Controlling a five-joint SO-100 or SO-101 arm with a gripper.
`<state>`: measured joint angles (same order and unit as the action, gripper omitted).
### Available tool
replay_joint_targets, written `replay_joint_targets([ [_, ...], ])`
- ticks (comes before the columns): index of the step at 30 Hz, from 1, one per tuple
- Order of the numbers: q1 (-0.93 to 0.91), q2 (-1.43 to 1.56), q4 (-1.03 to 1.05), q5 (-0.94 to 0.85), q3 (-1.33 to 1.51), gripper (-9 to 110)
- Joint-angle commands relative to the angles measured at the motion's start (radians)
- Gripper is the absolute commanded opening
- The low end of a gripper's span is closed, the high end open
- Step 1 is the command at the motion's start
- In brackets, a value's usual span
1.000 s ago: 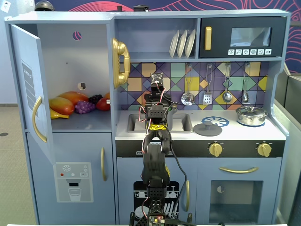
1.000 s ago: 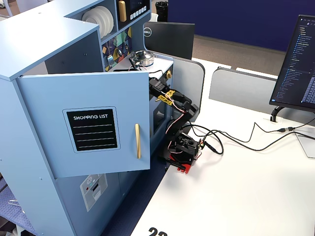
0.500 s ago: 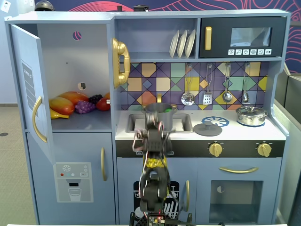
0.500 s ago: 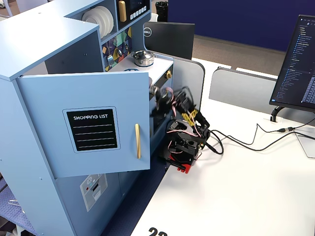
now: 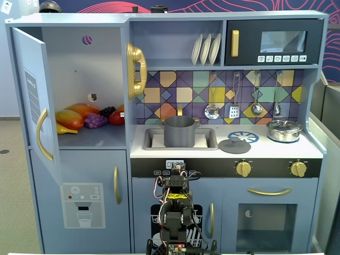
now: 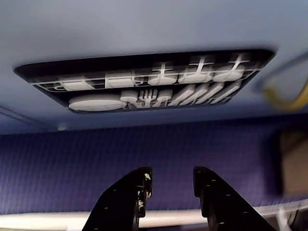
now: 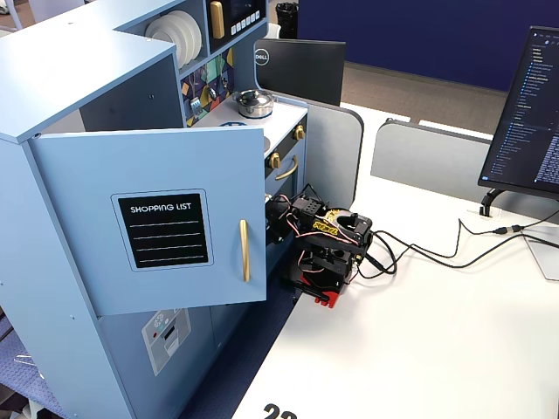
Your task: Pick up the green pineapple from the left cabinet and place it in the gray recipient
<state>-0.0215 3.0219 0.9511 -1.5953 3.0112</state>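
The left cabinet (image 5: 85, 74) stands with its blue door (image 5: 33, 101) swung open; the door also shows in a fixed view (image 7: 157, 218). Fruit lies on its shelf, but no green pineapple shows in any view. The gray recipient (image 5: 179, 131) sits in the sink, right of the cabinet. My arm (image 5: 175, 204) is folded low in front of the kitchen's lower doors; it also shows from the side (image 7: 327, 240). In the wrist view my gripper (image 6: 171, 180) is open and empty, facing the dishwasher panel (image 6: 144, 82).
Mangoes (image 5: 71, 118), a purple grape bunch (image 5: 95, 120) and a red fruit (image 5: 117, 117) lie on the cabinet shelf. A gray lid (image 5: 234, 145) and a silver lidded pot (image 5: 284, 130) sit on the counter. A monitor (image 7: 528, 113) and cables (image 7: 437, 253) are on the white table.
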Motion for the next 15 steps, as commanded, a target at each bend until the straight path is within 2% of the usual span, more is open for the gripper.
replay_joint_targets([
  [1, 0.015, 0.097, 0.196, 0.074, -0.009, 0],
  [3, 0.028, 0.156, 0.374, 0.101, -0.009, 0],
  [5, 0.043, 0.156, 0.465, 0.178, -0.009, 0],
  [7, 0.051, 0.156, 0.511, 0.218, -0.008, 0],
  [11, 0.051, 0.156, 0.566, 0.123, -0.008, 0],
  [15, 0.018, 0.156, 0.571, 0.130, -0.009, 1],
])
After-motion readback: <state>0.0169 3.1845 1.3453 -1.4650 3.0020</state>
